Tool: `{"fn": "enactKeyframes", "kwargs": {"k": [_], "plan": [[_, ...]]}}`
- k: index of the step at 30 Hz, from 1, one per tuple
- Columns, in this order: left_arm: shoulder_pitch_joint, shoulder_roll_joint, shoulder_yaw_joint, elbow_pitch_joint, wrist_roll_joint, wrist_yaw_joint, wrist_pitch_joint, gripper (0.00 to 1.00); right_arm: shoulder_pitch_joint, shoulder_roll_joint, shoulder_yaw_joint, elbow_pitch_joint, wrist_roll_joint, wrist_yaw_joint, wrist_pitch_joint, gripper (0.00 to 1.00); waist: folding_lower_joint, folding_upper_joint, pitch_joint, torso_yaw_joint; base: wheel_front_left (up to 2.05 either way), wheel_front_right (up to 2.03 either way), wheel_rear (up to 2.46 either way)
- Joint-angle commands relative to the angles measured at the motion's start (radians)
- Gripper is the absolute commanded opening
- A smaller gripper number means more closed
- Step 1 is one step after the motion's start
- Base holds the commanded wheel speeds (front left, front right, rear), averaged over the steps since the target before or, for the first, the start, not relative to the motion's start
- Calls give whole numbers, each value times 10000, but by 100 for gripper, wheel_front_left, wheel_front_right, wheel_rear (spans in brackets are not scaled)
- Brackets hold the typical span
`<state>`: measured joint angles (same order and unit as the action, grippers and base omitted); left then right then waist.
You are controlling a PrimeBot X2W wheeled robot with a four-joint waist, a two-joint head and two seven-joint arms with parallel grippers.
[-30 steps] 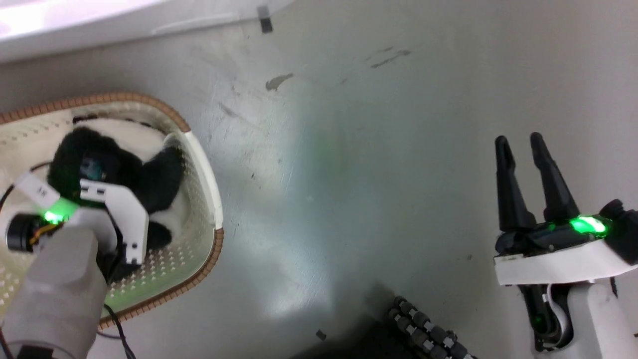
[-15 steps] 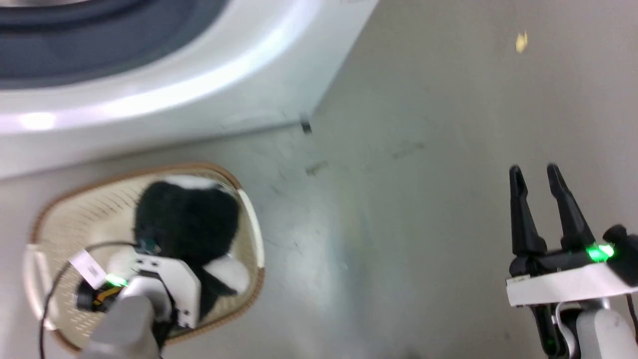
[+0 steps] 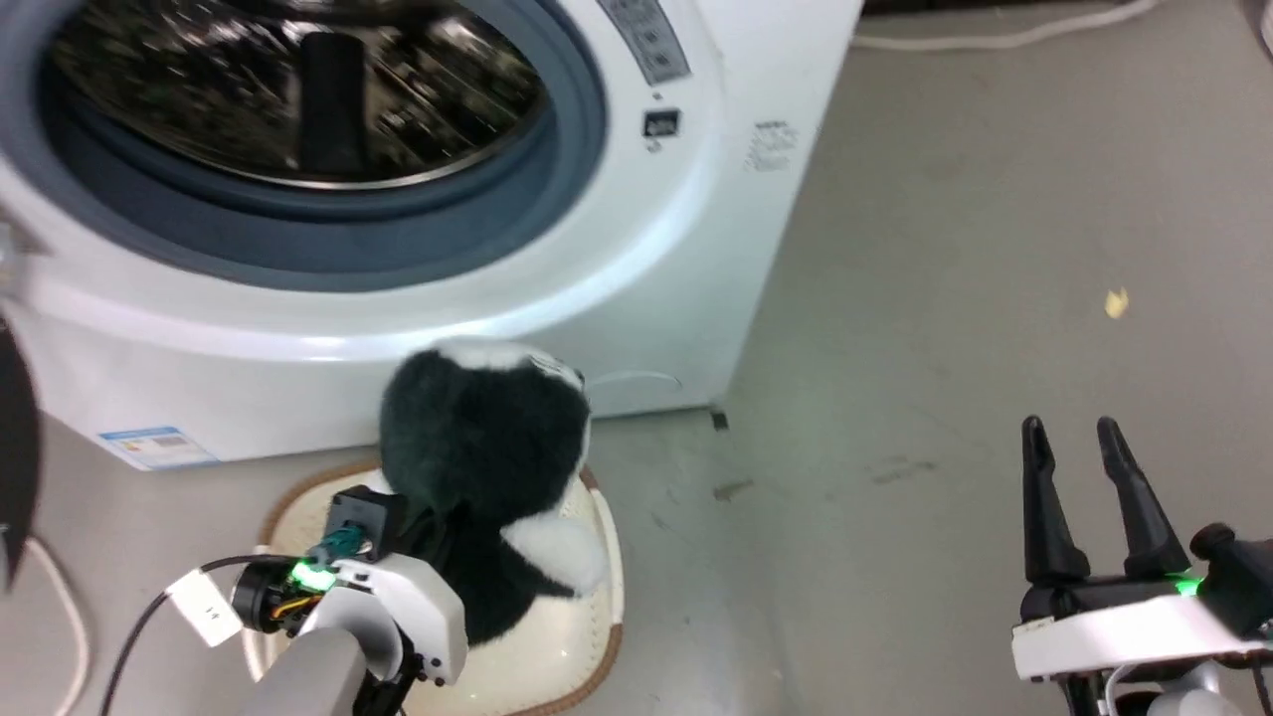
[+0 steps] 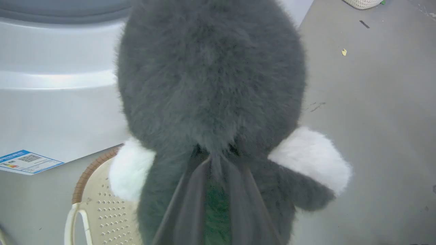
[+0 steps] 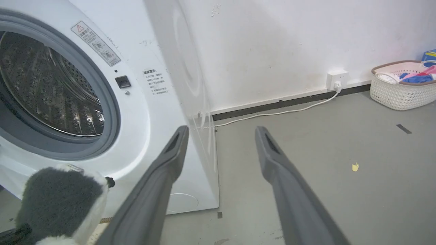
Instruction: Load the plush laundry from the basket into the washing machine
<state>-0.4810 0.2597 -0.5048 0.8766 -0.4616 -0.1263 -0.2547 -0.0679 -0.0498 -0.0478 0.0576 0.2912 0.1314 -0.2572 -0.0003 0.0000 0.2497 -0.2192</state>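
Upright, plush laundry (image 3: 487, 438) (round end up) above basket (image 3: 537, 666).

The plush laundry (image 3: 477, 447) is fluffy black, with a white patch at its five o'clock and a white edge at twelve. The basket (image 3: 542, 666) is cream-white, dotted with rows of holes, under a brown woven-look rim. The washing machine (image 3: 696, 249) is white with a grey gasket (image 3: 572, 129) and a perforated steel drum (image 3: 428, 99); a blue label (image 3: 159, 447) sits at its seven o'clock.
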Motion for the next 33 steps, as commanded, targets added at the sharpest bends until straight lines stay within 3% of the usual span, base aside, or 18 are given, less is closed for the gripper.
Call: {"fn": "enactKeyframes", "kwargs": {"k": [1, 9, 16, 25, 33], "plan": [[319, 129, 196, -561, 55, 24, -67, 0, 150, -4, -1, -9, -93, -7, -45, 100, 3, 0, -417, 370, 0, 0, 0], [1207, 459, 1298, -4337, 535, 926, -69, 0, 207, -4, -148, -75, -133, -7, -45, 100, 3, 0, -512, 495, 0, 0, 0], [701, 1047, 2225, -6500, 587, 1441, 174, 0, -334, -4, 18, -291, 25, -7, -45, 100, 3, 0, 584, 28, 0, 0, 0], [-2161, 2428, 3019, -7542, 743, 1754, 2303, 0, -1354, -4, -70, -386, 636, -7, -45, 100, 3, 0, 2974, -977, 0, 0, 0], [-5031, 3309, 3123, -6782, 1171, 1559, 3527, 0, -2130, -4, 66, -417, 1132, -7, -46, 100, 3, 0, 4516, -1780, 0, 0, 0]]}}
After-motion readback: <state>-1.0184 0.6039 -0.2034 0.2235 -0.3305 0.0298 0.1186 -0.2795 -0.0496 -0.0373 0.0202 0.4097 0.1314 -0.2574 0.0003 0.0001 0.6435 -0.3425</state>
